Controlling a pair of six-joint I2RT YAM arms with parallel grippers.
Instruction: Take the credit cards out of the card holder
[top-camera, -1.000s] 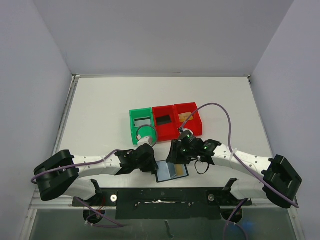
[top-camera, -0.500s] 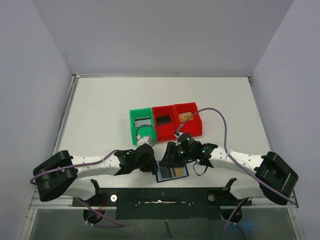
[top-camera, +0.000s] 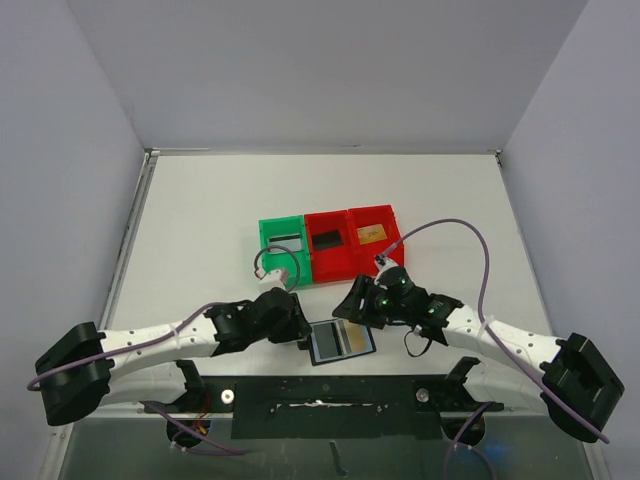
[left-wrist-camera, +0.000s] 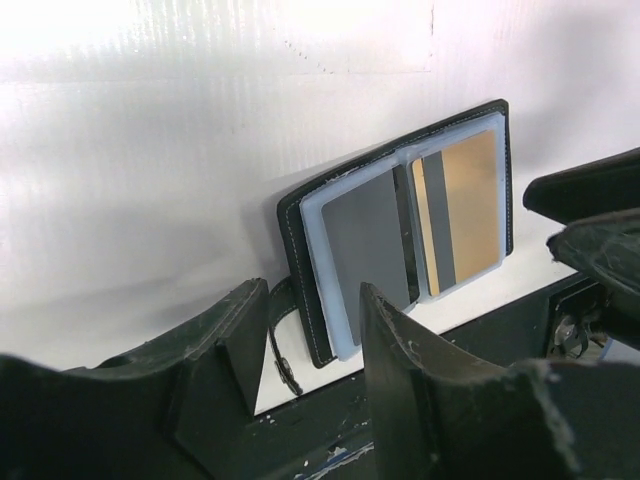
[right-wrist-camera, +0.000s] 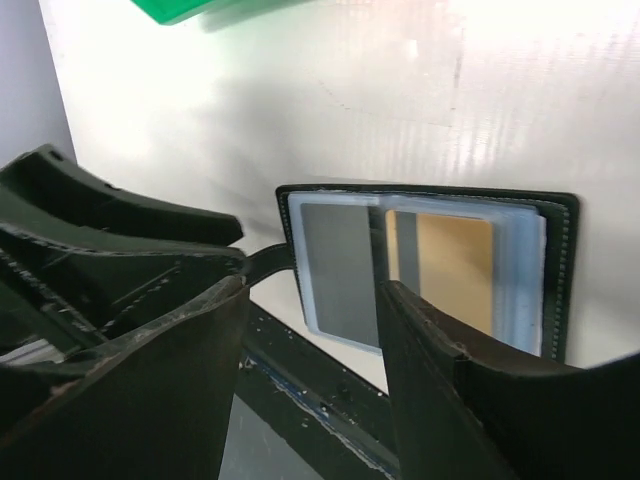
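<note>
- While it lies open and flat at the near edge of the white counter (top-camera: 200, 220), the small black folding card holder (top-camera: 342, 342) shows 2 cards in its glossy pockets: a grey card (left-wrist-camera: 365, 240) left, a tan-gold card (left-wrist-camera: 470, 205) right.
- Spread wide and empty, the left pincer (left-wrist-camera: 315, 295) sits at the holder's left edge, with the closure strap (left-wrist-camera: 281, 350) between its fingers.
- Also wide and empty, the right pincer (right-wrist-camera: 315, 290) sits at the holder's far edge.

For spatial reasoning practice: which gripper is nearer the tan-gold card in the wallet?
Right. The right gripper hovers by the half of the wallet holding the tan-gold card; the left gripper sits at the opposite end.
</note>
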